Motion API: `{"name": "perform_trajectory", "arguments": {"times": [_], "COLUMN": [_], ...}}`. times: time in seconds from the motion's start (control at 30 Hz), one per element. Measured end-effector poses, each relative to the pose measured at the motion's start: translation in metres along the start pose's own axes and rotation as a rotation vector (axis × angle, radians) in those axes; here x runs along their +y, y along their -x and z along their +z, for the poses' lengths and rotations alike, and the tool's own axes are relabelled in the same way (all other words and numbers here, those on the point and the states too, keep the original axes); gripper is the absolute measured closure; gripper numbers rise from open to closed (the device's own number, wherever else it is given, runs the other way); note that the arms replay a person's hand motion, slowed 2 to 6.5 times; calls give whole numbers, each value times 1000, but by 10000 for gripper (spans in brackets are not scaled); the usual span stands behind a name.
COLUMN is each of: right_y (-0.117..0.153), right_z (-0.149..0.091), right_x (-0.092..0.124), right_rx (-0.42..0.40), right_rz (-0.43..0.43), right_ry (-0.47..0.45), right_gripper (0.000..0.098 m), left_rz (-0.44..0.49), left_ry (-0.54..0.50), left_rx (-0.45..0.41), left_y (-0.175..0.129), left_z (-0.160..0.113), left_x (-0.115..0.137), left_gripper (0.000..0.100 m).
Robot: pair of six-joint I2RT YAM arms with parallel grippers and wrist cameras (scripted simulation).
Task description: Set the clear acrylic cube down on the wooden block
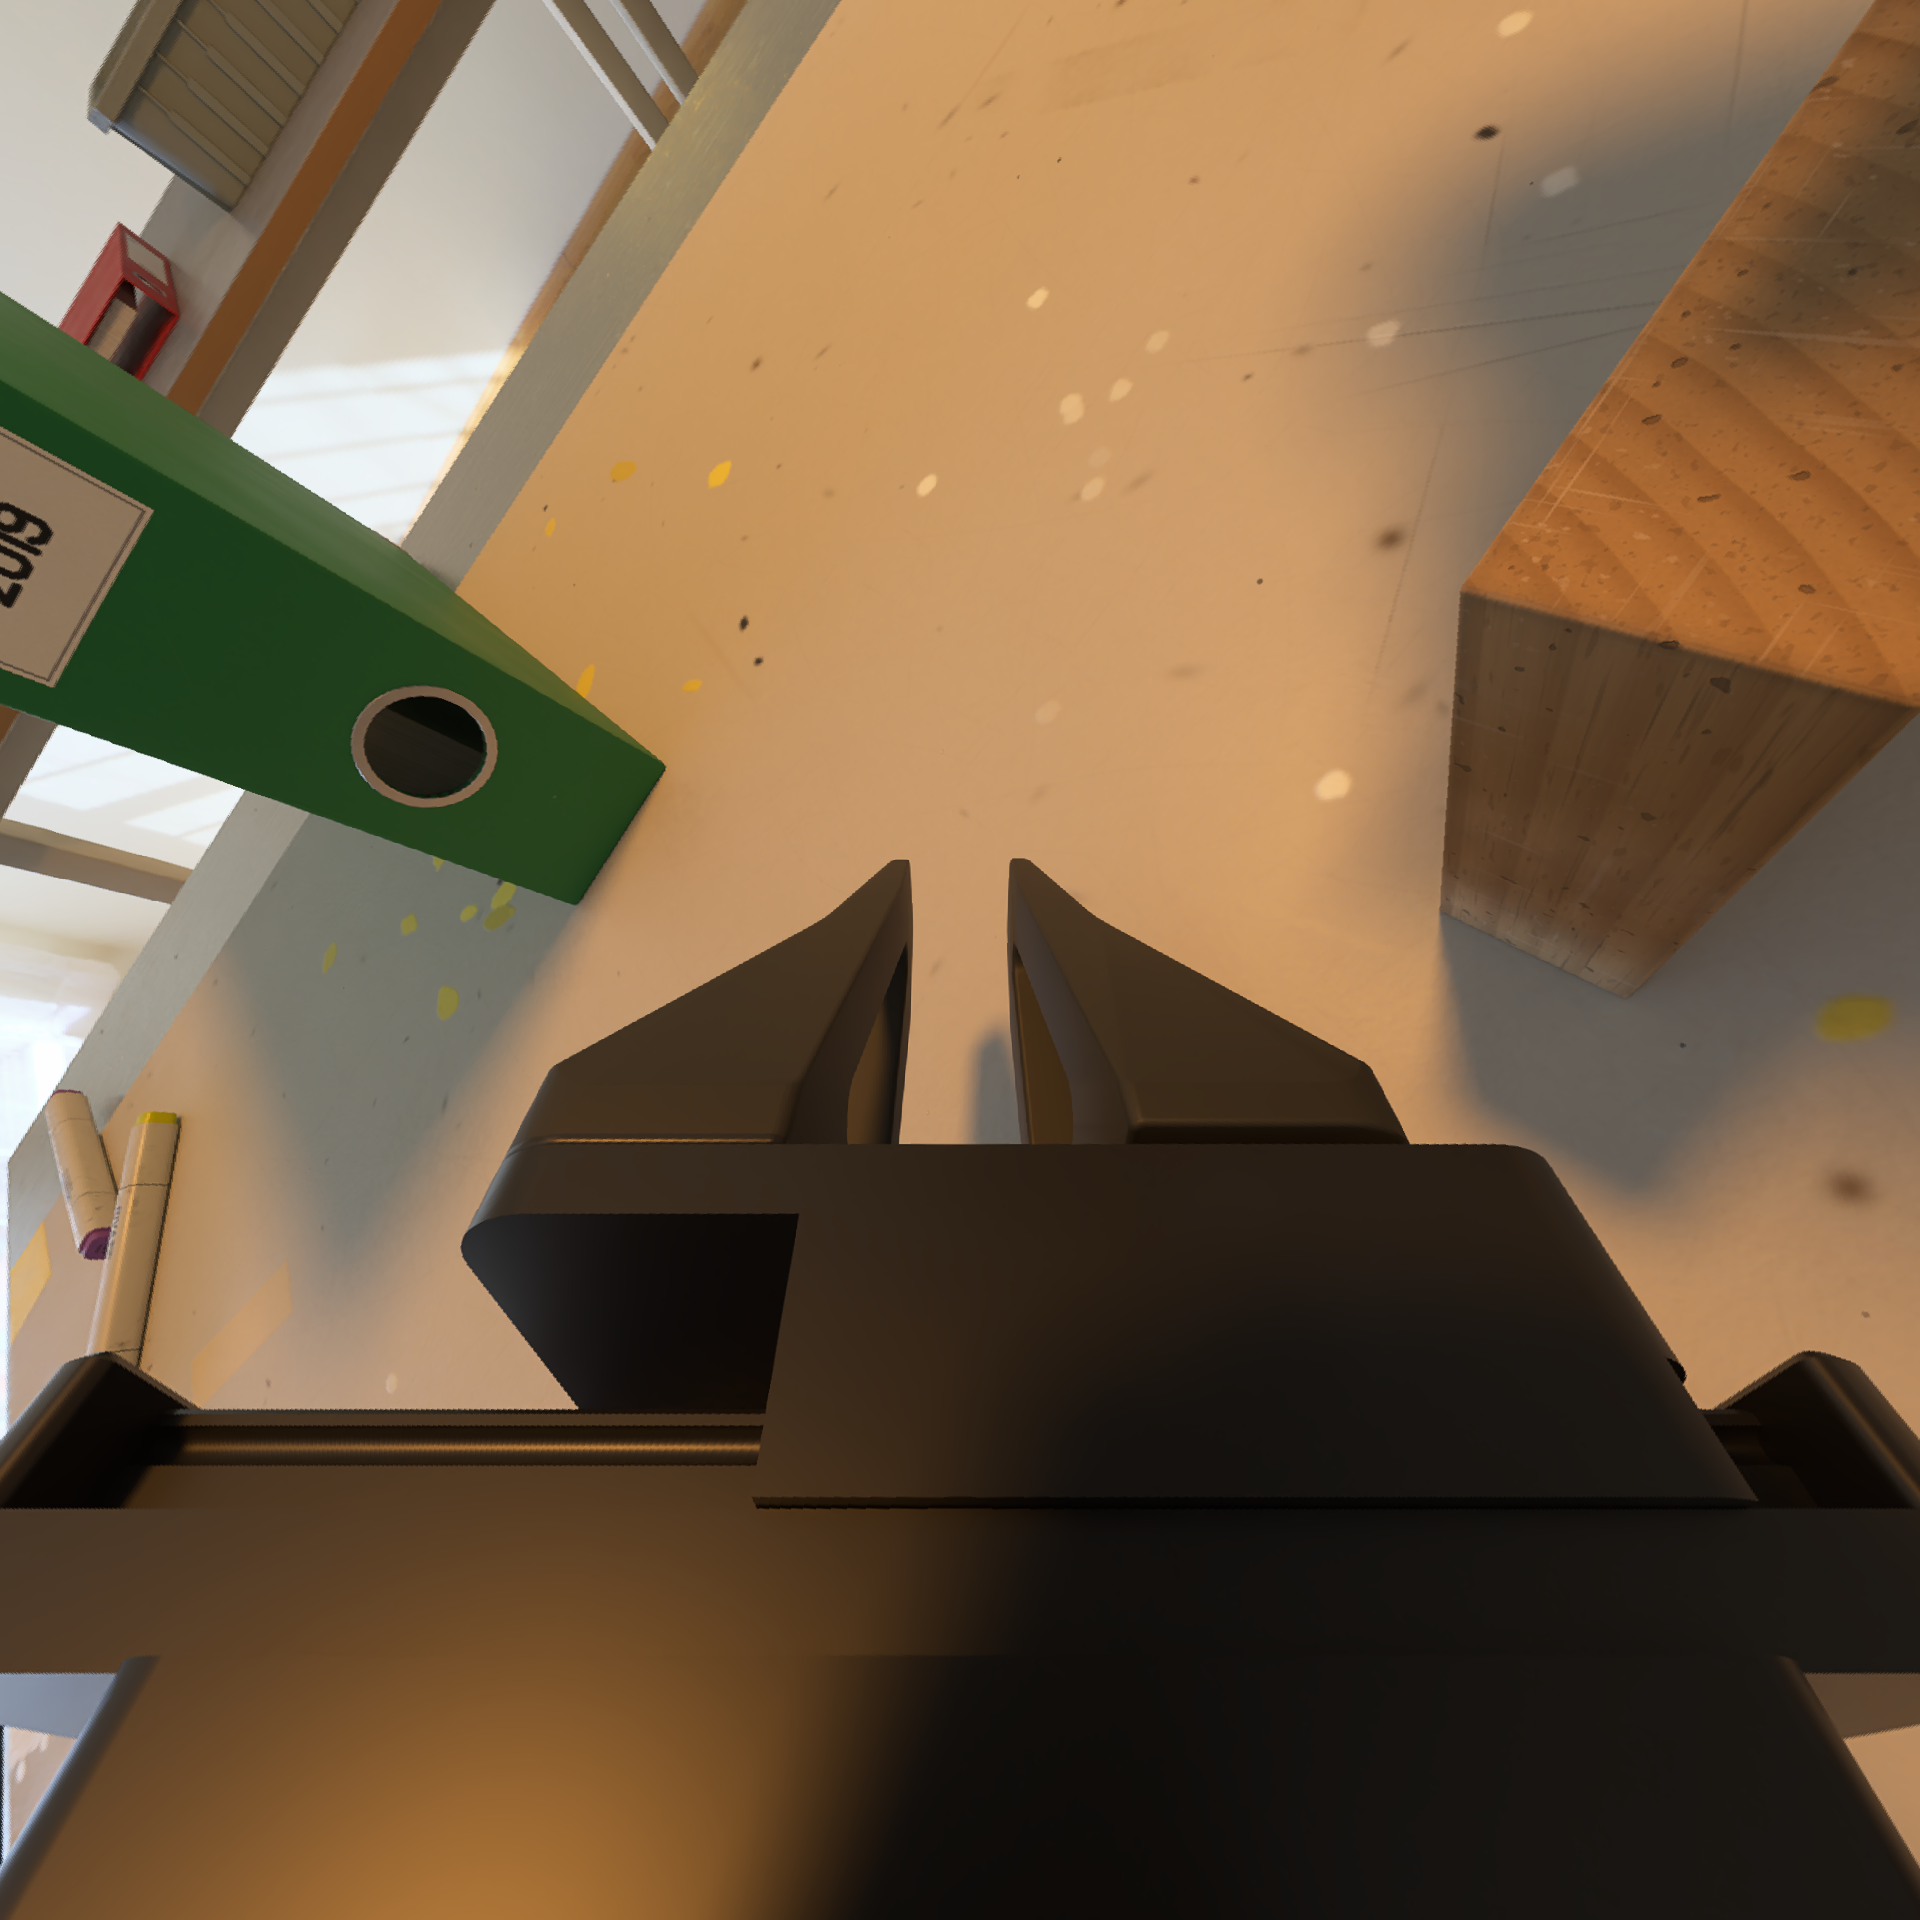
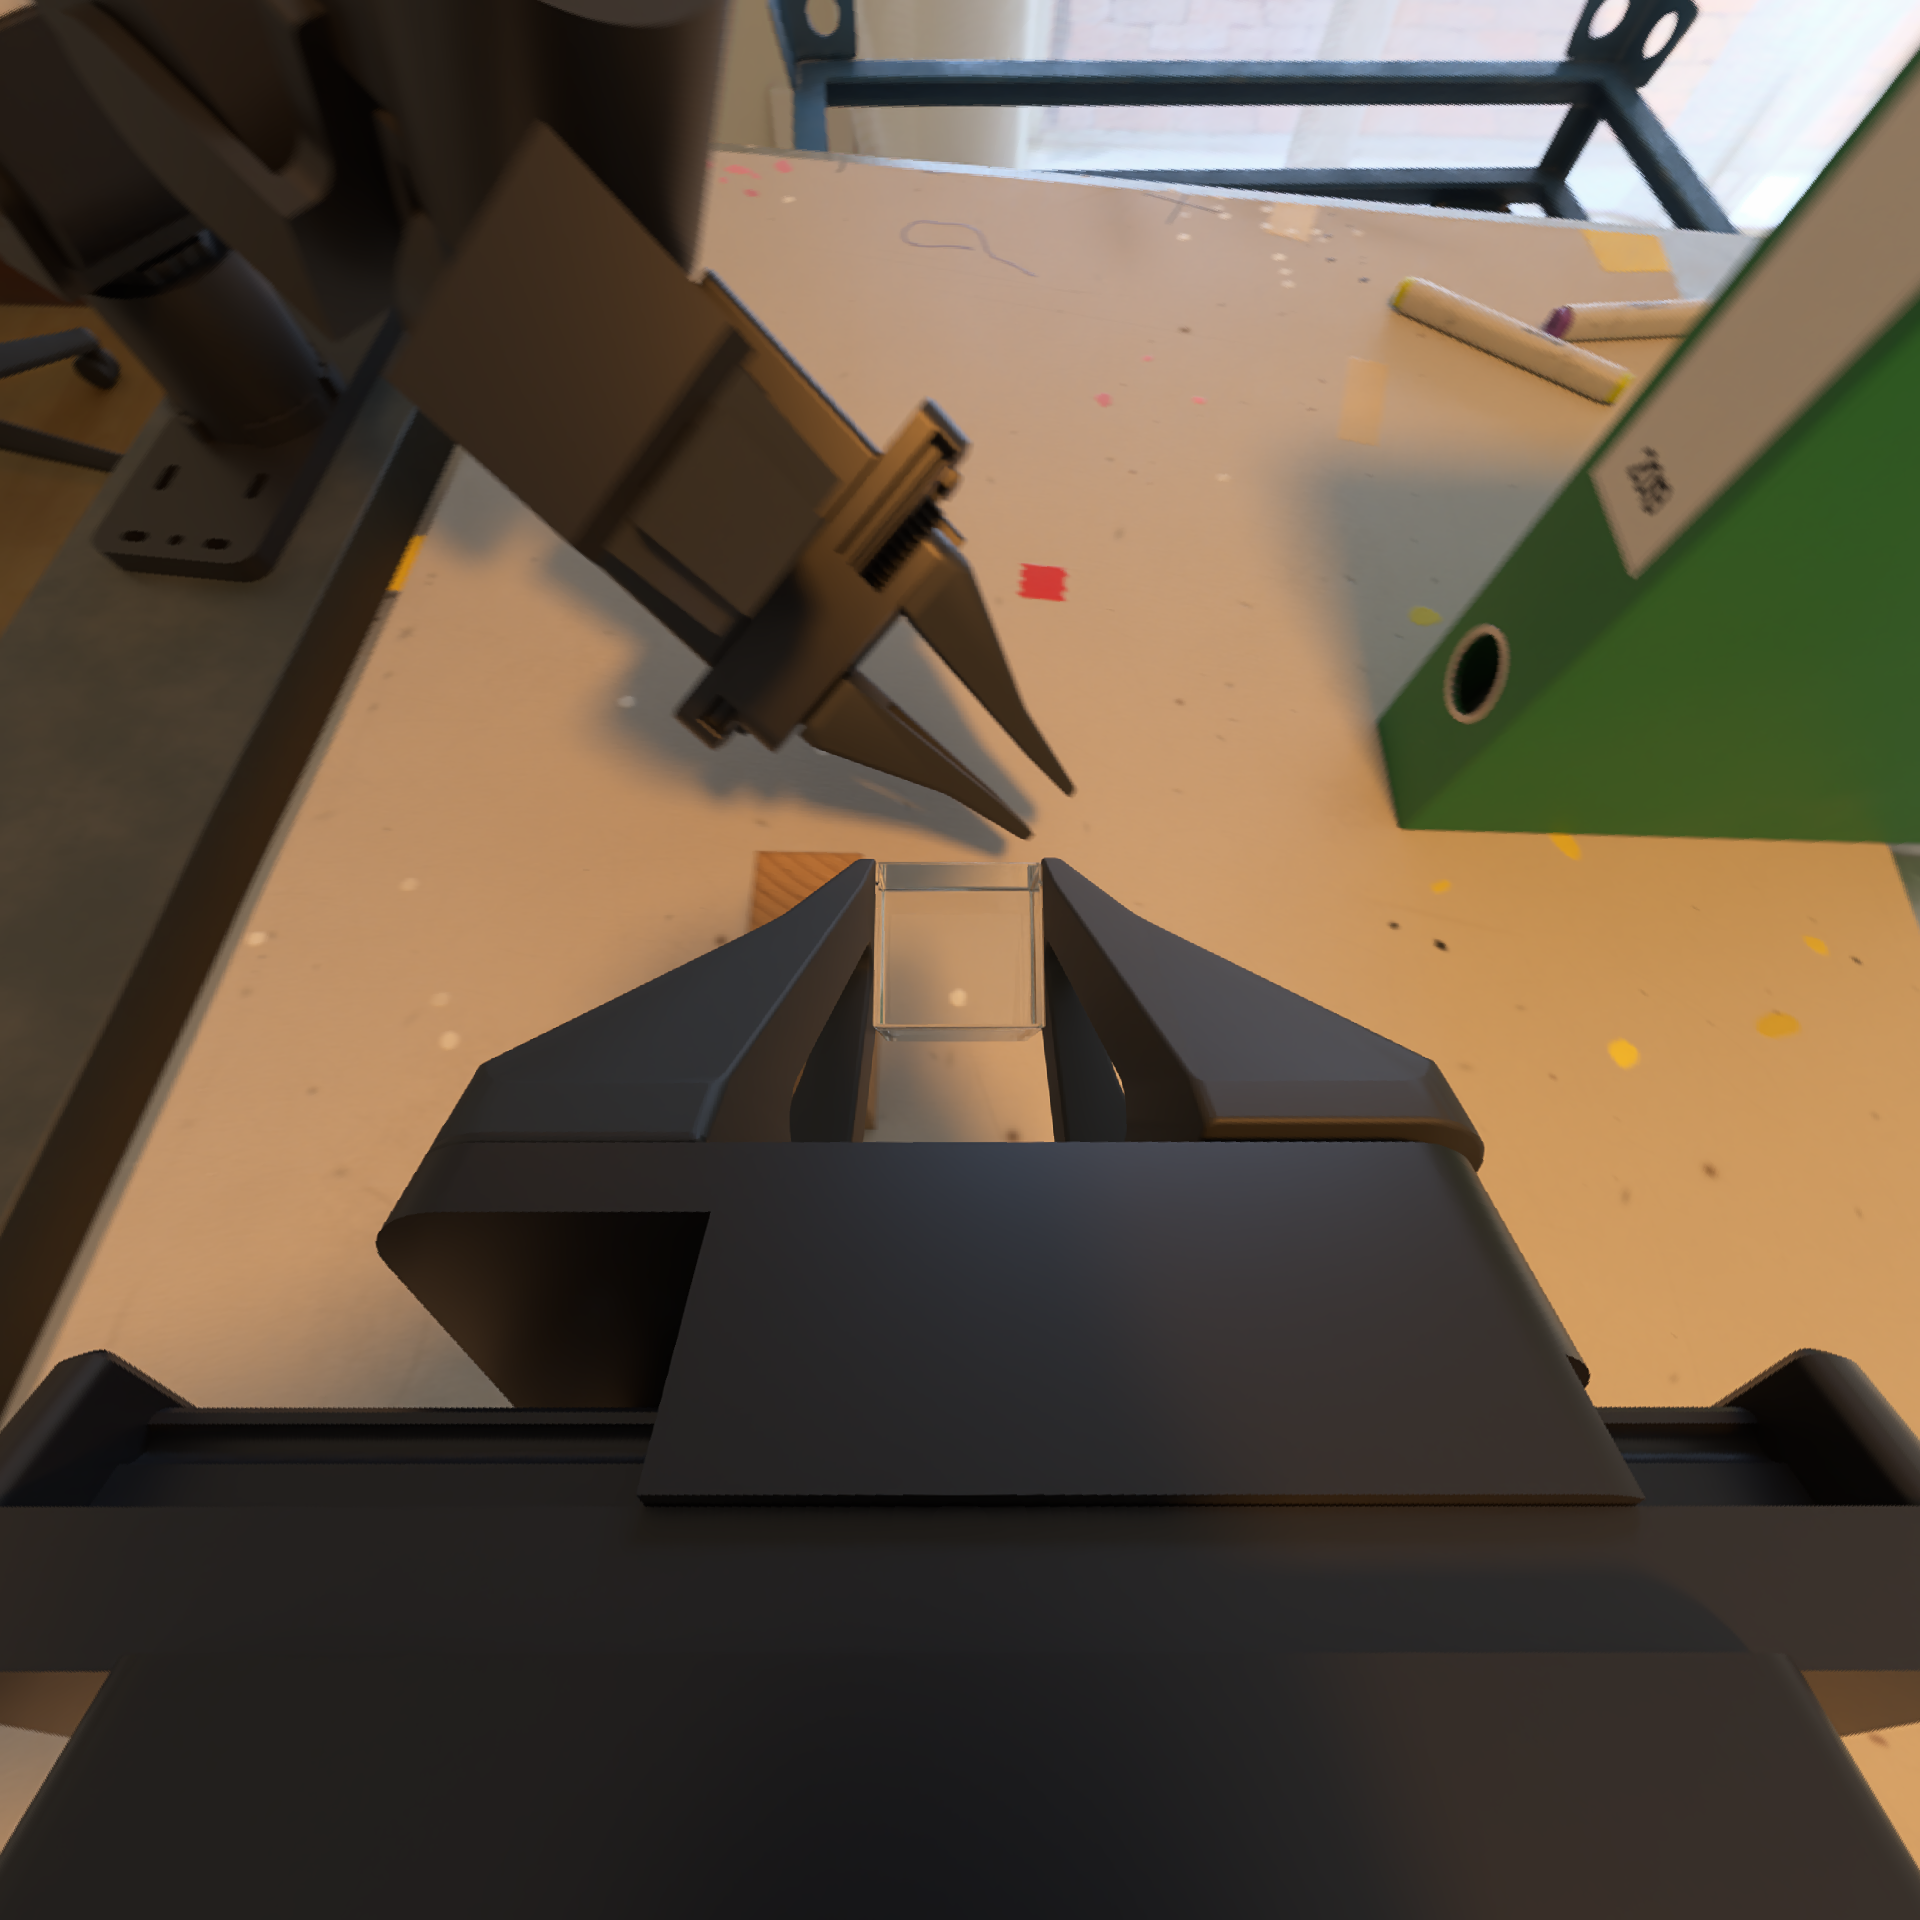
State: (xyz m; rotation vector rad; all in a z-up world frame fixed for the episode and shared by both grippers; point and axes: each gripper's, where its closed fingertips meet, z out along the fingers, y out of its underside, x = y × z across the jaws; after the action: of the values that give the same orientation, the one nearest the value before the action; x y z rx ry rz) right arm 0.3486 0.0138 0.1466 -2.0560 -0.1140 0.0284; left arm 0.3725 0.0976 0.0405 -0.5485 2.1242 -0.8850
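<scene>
My right gripper (image 2: 958,864) is shut on the clear acrylic cube (image 2: 958,951), which sits between its fingertips above the table. A corner of the wooden block (image 2: 795,883) shows just behind the left finger, below the cube. In the left wrist view the wooden block (image 1: 1714,520) stands on the table at the upper right, off to the right of my left gripper (image 1: 959,864). That gripper is empty, with its fingers a narrow gap apart. It also shows in the right wrist view (image 2: 1047,814), pointing down just beyond the cube.
A green binder (image 1: 312,644) stands on the table; it also shows in the right wrist view (image 2: 1683,644) at the right. Two markers (image 2: 1507,338) lie near the far edge. A red tape patch (image 2: 1042,582) is on the tabletop. The left arm's base (image 2: 197,520) is at the table's left edge.
</scene>
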Motion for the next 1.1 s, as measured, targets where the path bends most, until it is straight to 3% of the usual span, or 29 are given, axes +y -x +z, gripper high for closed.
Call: {"name": "perform_trajectory", "arguments": {"times": [0.33,0.53,1.1], "right_y": [46,48,39], "right_z": [19,26,34], "right_x": [-10,-1,9], "right_rx": [-84,-60,-23], "right_rz": [-44,-52,-11], "right_ry": [108,176,207], "right_gripper": [722,722,722], "left_rz": [0,0,1], "left_ry": [-2,-4,-5], "left_rx": [-6,-8,-9], "left_y": [1,1,1], "left_z": [0,-1,-1], "left_x": [0,0,0], "left_gripper": [848,848,849]}}
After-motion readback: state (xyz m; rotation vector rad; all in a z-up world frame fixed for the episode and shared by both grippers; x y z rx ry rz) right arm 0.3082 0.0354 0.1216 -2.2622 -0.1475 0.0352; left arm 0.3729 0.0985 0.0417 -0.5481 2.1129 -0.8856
